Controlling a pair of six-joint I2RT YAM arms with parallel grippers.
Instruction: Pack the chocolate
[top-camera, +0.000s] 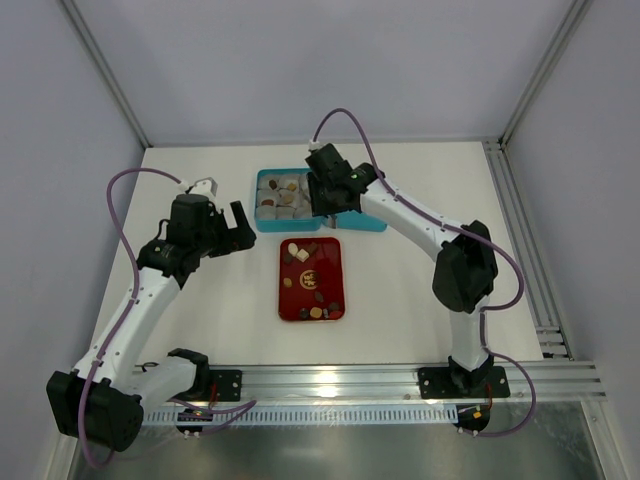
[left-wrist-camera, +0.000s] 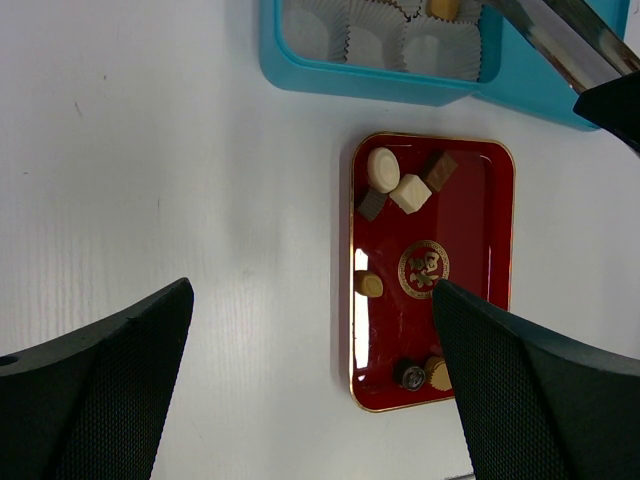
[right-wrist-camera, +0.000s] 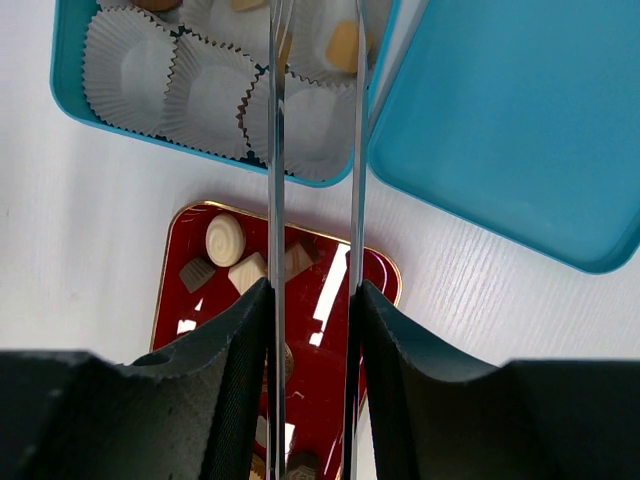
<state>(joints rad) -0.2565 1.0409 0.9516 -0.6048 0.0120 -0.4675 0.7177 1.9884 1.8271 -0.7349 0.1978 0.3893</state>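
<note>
The chocolate lies as small loose pieces on the red tray. Cream, brown and grey ones cluster at its far end, one tan piece sits by its left edge, and others lie at its near end. A few pieces sit in paper cups in the blue box.

- Blue box: far part cut off by top edge, left wrist view.
- Tweezers: tips run past top edge, right wrist view.
- Red tray: near end clear of right gripper.
</note>
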